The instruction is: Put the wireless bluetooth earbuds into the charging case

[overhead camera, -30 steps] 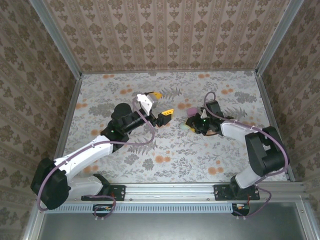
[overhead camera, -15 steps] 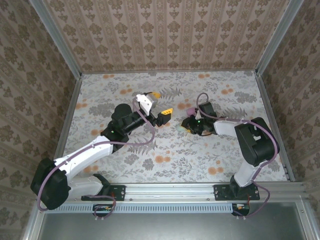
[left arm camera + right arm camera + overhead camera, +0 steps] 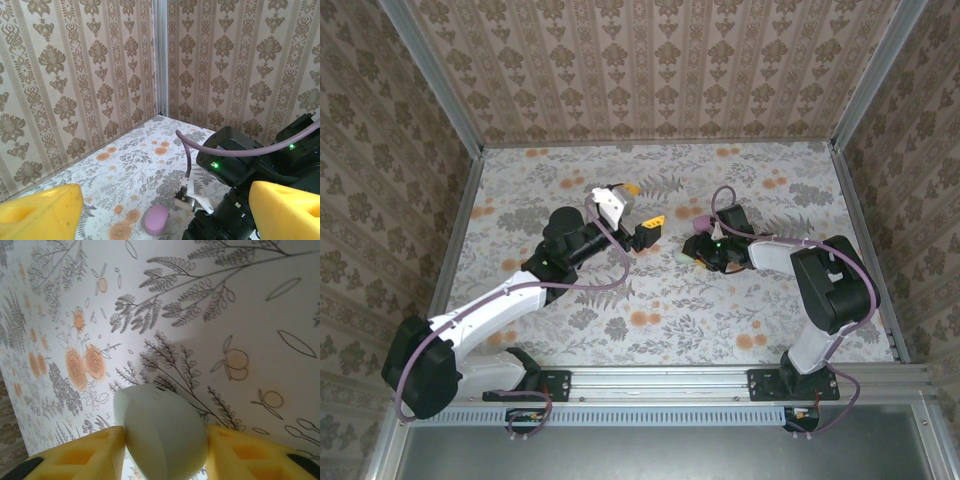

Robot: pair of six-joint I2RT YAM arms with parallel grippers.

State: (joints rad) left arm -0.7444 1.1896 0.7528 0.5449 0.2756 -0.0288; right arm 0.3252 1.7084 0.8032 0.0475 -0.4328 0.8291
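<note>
A mint-green charging case (image 3: 160,432), closed, sits between the yellow fingers (image 3: 75,455) of my right gripper (image 3: 165,452); both fingers touch its sides, low over the floral table. From above, the same mint-green case (image 3: 680,256) lies just left of that right gripper (image 3: 695,250). A pink case (image 3: 156,220) lies flat on the table beside the right wrist, and shows as the pink case (image 3: 705,219) from above. My left gripper (image 3: 645,207) hovers open and holds nothing, its wide-apart left gripper (image 3: 165,210) facing the right arm. The earbuds are out of view.
The right arm's black wrist (image 3: 240,160) and purple cable (image 3: 187,150) stand close in front of the left gripper. Patterned walls (image 3: 650,70) and metal frame posts (image 3: 160,55) enclose the table. Floral table surface (image 3: 650,300) stretches between the arms and the near rail.
The right arm's elbow has swung leftward and its wrist has shifted slightly left over the mint-green case. Its jaws have widened. The left arm has not moved.
</note>
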